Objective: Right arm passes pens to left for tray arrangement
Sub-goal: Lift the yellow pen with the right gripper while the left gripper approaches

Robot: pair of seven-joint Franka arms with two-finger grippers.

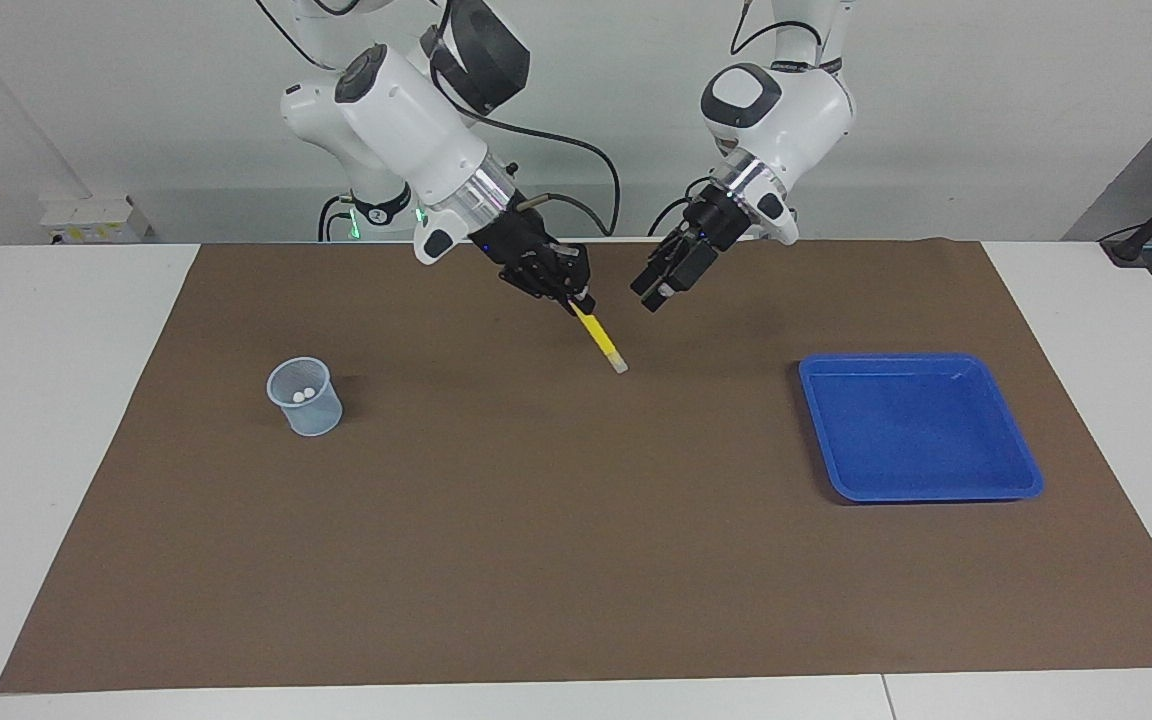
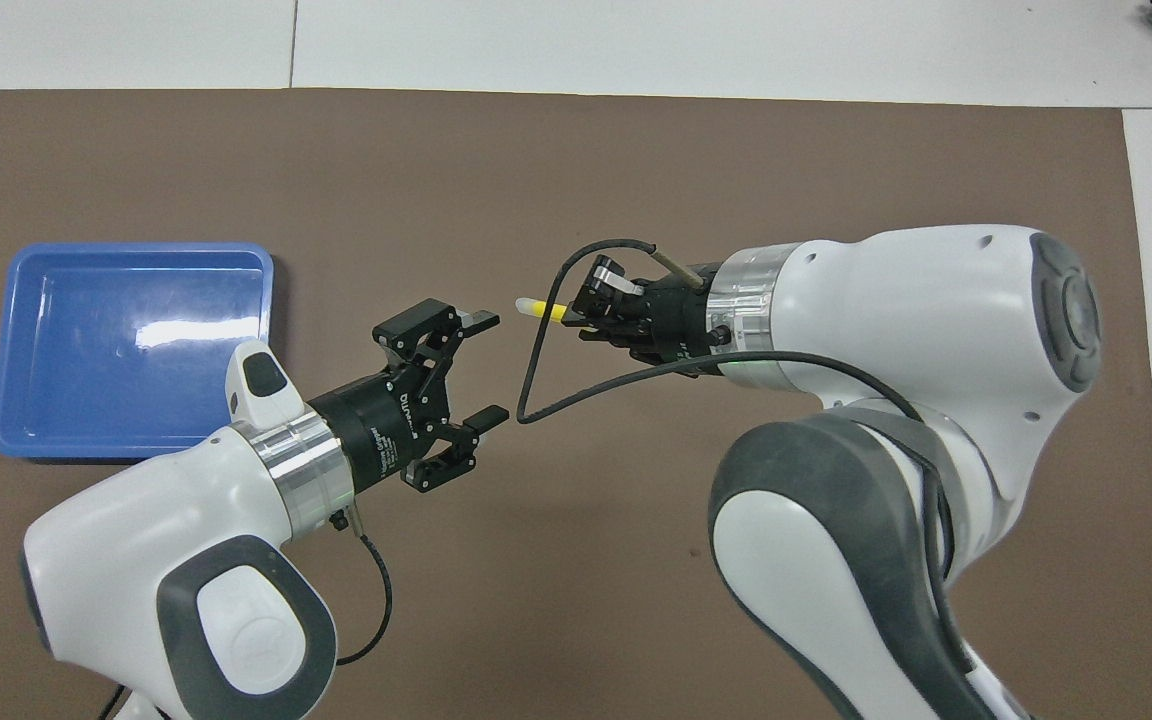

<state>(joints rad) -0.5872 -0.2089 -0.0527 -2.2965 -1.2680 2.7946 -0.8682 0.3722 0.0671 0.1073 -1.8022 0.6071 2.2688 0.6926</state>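
White tabletop [image 1: 66,420] carries a brown mat [image 1: 576,560]; on it, a blue tray [image 1: 1021,478] near the left arm's end, a mesh cup [image 1: 308,412] near the right arm's end.
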